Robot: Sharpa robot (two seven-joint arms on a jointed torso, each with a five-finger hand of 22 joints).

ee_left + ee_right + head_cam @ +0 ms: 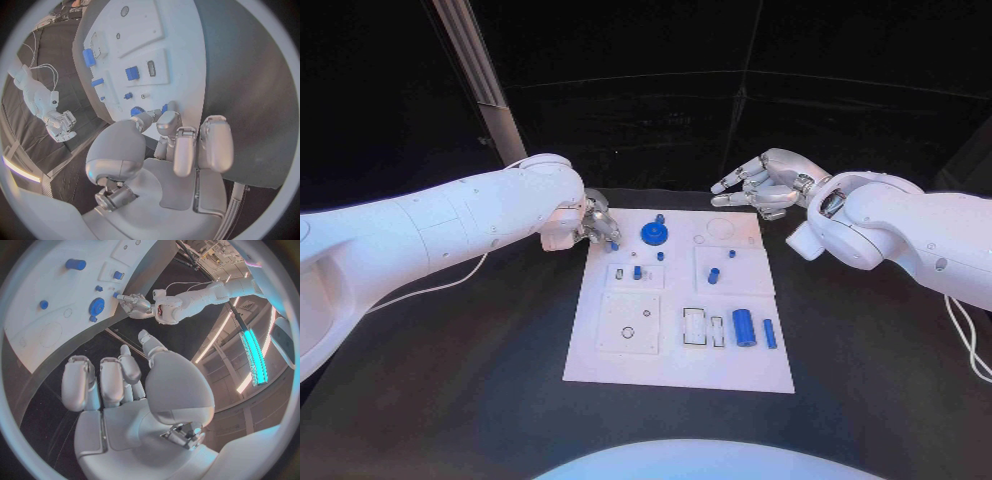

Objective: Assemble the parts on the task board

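We see the task board [678,372] lying in the middle of the table [473,400], its long side running near to far. The gear-shaped part [655,234] sits at the far end, the peg [713,275] stands right of centre, and the cylinder [744,327] lies at the near right. The left hand [594,225] is at the board's far left edge, while the right hand [764,185] hangs beyond its far right corner.

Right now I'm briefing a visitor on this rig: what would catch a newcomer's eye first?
The white task board in the middle of the black table, dotted with small blue parts, chiefly a blue gear near its far edge. The left hand sits at the board's far left corner; the right hand hovers open beyond its far right corner.
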